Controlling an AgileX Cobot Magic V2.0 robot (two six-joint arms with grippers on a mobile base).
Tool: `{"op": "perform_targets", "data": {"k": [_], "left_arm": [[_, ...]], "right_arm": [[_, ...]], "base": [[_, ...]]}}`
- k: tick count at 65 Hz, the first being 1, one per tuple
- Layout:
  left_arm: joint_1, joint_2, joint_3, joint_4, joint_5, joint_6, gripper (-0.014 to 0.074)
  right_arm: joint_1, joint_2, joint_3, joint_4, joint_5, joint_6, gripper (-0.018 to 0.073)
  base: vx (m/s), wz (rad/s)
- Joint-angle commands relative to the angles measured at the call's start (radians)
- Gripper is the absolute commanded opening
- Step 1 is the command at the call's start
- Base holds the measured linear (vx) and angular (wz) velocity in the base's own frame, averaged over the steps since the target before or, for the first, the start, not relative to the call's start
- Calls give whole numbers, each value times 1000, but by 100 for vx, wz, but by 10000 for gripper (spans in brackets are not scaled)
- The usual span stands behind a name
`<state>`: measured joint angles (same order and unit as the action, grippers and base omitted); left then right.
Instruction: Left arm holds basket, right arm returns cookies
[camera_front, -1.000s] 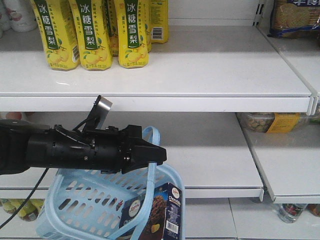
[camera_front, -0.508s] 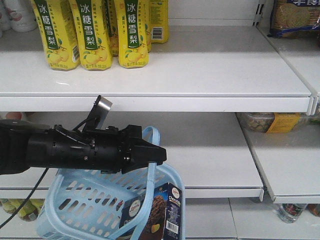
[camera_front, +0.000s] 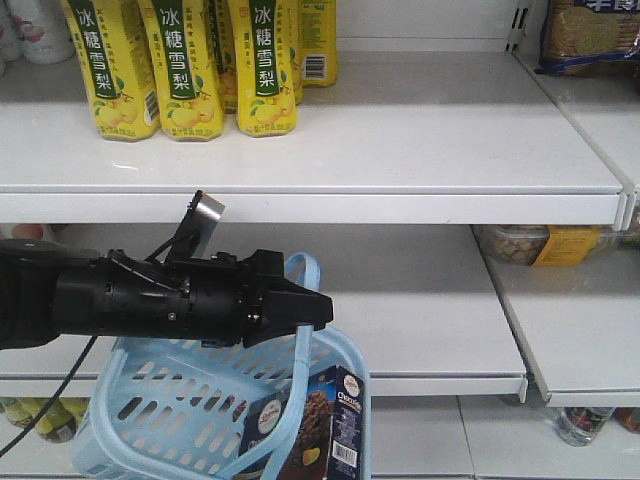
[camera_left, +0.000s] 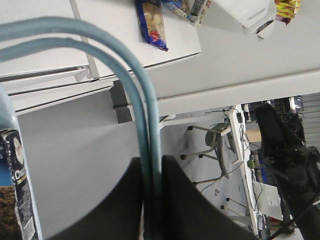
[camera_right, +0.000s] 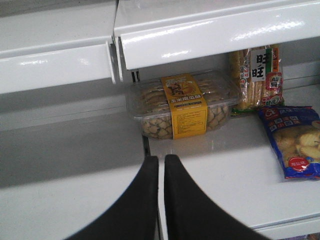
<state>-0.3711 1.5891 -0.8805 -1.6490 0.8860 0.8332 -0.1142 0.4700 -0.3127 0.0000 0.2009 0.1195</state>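
Below left tool (camera_front: 316, 312) — clamped on basket (camera_front: 170, 395) handles — cookie box (camera_front: 322, 430) stands inside basket; right tool (camera_right: 161, 160) closed, empty.

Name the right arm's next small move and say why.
Probably swing the right gripper away from the shelf toward the basket and open it. Its jaws are shut on nothing, the cookies stand in the basket, and the left gripper already clamps the handles.
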Motion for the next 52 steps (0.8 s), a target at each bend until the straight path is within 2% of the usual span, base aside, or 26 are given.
{"op": "perform_targets", "data": {"k": [1, 13, 28, 38, 47, 52], "left_arm": [[4, -43, -41, -131, -13, 70, -3], [4, -43, -41, -131, -13, 70, -3], [4, -43, -41, -131, -13, 70, -3], [4, -43, -41, -131, -13, 70, -3], [4, -43, -41, -131, -13, 70, -3], [4, -43, -41, -131, -13, 70, -3]], "right_arm": [[-3, 10, -36, 0, -91, -6, 15], [-3, 10, -36, 0, -91, -8, 106], [-3, 10, -36, 0, -90, -10, 321], [-3, 10, -36, 0, -90, -10, 410], [-3, 10, -39, 72, -76, -9, 426], [22, 10, -39, 181, -56, -7, 426]], "base": [[0, 0], [0, 0], [0, 0], [0, 0], [0, 0], [0, 0]]}}
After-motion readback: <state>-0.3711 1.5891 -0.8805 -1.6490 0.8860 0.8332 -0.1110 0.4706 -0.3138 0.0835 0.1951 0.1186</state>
